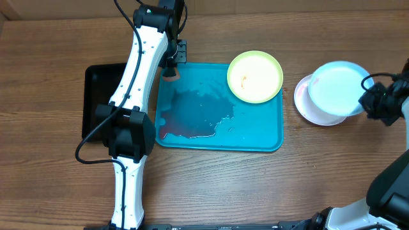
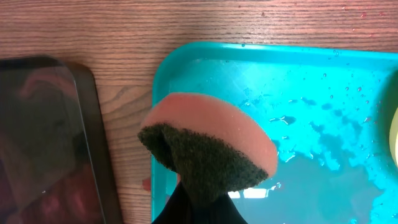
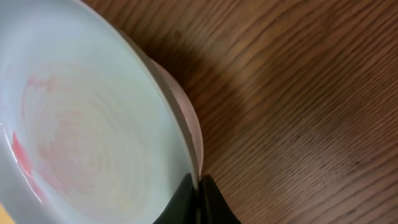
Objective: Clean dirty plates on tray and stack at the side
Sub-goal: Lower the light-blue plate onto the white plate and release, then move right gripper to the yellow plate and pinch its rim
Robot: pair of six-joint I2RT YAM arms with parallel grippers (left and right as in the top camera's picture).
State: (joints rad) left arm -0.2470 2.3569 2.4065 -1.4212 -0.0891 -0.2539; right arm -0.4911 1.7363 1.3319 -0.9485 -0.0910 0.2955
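So the plates are split up. The pale yellow plate (image 1: 255,76) sits in the far right corner of the turquoise tray (image 1: 255,134), its far edge poking over the rim, with a small reddish mark inside it. The other two are off the tray, to the right, one on the table (image 1: 51,51) and one held above it. The blue-rimmed plate (image 1: 337,86) is pinched at its right edge by the right gripper (image 3: 200,186), jaws clamped tight on the rim. It overlaps the plain white plate (image 1: 305,102) lying underneath. Can't tell if those two actually touch. The wrist view shows faint red smears across the held plate's face.

The tray itself is wet – a big puddle spreads over its left half, tinted red at the near left corner, with droplets scattered further right.

The left gripper (image 1: 170,69) is at the tray's far left corner, squeezed on a sponge (image 2: 211,134) – pinkish foam with a dark green scrubby side – hanging just over the tray's rim. A smaller black tray (image 1: 99,96) sits just left of the turquoise one, partly under the left arm.
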